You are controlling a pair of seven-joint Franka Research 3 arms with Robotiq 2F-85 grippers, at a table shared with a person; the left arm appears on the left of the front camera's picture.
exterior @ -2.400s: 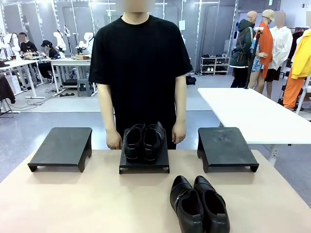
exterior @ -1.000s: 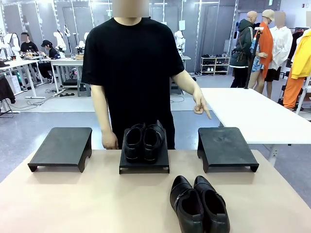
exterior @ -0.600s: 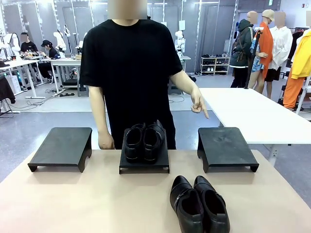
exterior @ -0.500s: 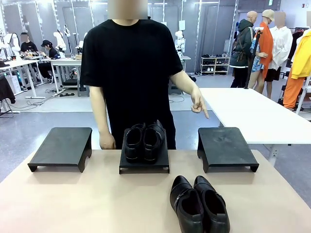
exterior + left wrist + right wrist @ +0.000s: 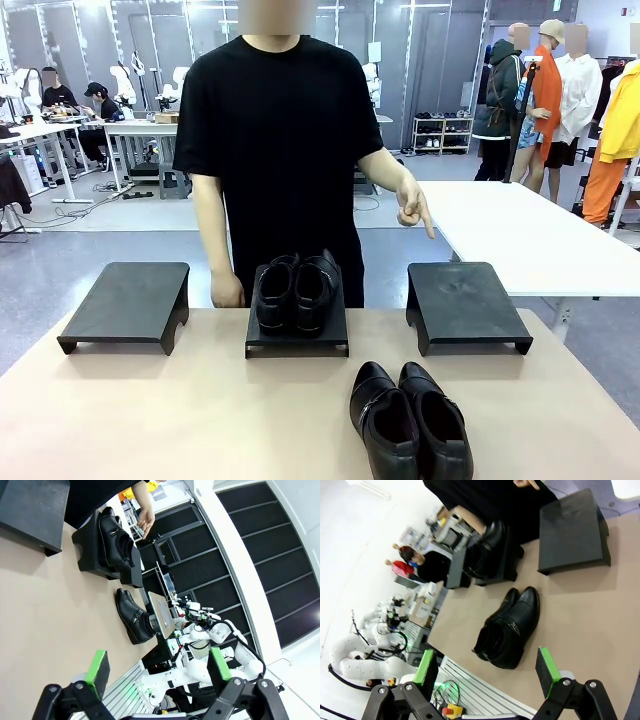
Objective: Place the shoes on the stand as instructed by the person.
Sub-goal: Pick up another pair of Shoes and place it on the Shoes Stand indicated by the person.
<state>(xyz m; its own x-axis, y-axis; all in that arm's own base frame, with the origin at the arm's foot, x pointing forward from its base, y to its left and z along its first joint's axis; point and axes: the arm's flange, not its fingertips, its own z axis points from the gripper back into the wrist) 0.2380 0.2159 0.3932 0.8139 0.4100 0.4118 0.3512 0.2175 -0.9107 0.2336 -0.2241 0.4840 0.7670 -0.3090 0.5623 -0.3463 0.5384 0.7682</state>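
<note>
One pair of glossy black shoes point(image 5: 294, 292) rests on the middle black stand point(image 5: 297, 337). A second pair point(image 5: 410, 420) lies on the tan table near its front edge, right of centre; it is also the pair of shoes point(image 5: 509, 628) in the right wrist view and the pair of shoes point(image 5: 132, 622) in the left wrist view. The person point(image 5: 283, 140) in a black T-shirt stands behind the table, one hand point(image 5: 413, 210) pointing a finger down toward the right stand point(image 5: 465, 303). My left gripper point(image 5: 159, 665) is open, well back from the shoes. My right gripper point(image 5: 487, 667) is open above the table's near edge.
An empty left stand point(image 5: 127, 304) sits at the far left of the table point(image 5: 180, 420). A white table point(image 5: 530, 235) stands behind on the right. Other people stand farther off at the back.
The person has raised one arm from beside the middle stand and now points down at the right stand. Shoes and stands have not moved.
</note>
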